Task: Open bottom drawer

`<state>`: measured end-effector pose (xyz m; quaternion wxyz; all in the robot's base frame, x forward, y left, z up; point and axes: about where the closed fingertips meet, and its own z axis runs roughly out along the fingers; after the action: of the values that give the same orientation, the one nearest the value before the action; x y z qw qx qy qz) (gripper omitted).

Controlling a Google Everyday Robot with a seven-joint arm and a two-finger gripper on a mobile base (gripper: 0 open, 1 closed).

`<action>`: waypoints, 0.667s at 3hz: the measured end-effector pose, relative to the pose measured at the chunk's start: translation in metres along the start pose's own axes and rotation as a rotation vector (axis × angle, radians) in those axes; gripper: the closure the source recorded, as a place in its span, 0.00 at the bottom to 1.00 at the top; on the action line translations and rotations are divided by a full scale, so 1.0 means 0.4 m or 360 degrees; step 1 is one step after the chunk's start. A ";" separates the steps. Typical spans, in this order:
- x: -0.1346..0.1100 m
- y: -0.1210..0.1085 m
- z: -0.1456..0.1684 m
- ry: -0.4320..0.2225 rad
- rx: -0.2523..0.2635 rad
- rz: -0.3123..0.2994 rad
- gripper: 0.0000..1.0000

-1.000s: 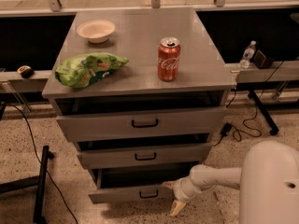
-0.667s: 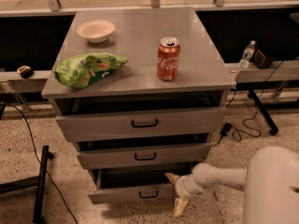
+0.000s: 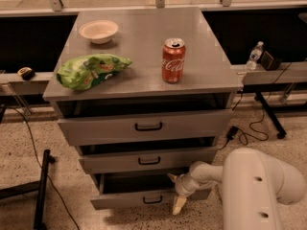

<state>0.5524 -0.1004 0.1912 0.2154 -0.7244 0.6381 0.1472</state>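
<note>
Standing on a speckled floor, the grey metal cabinet [image 3: 144, 47] carries 3 drawers, all pulled out a little way. The bottom drawer [image 3: 124, 200] is the lowest part of the cabinet, its front the narrowest of the 3, with a small black bar handle [image 3: 152, 200] at its middle. A dark gap shows above its front edge, so it sits partly out of the cabinet. Above it are the middle drawer [image 3: 115, 161] and the top drawer [image 3: 105, 128], each with its own black handle.

The gripper [image 3: 175, 191] is at the cabinet's lower right, against the right part of the bottom drawer's front, well to the right of the handle. Its 2 fingers [image 3: 178, 205] are spread apart, 1 above the drawer front's top edge and 1 hanging below it. I cannot tell whether they touch the drawer. The white arm [image 3: 254, 186] reaches in from the cabinet's right.

On the cabinet's top stand a red cola can [image 3: 173, 60] right of centre, a green snack bag [image 3: 91, 71] at the left front, and a pale bowl [image 3: 98, 31] at the left rear. A water bottle [image 3: 254, 55] stands beyond the cabinet's right side.
</note>
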 end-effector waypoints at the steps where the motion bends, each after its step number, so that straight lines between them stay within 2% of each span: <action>1: 0.023 0.024 0.005 0.0028 -0.0033 0.0072 0.19; 2: 0.012 0.091 -0.020 0.0044 -0.0069 0.0089 0.18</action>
<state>0.5166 -0.1119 0.1915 0.1866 -0.7128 0.6576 0.1569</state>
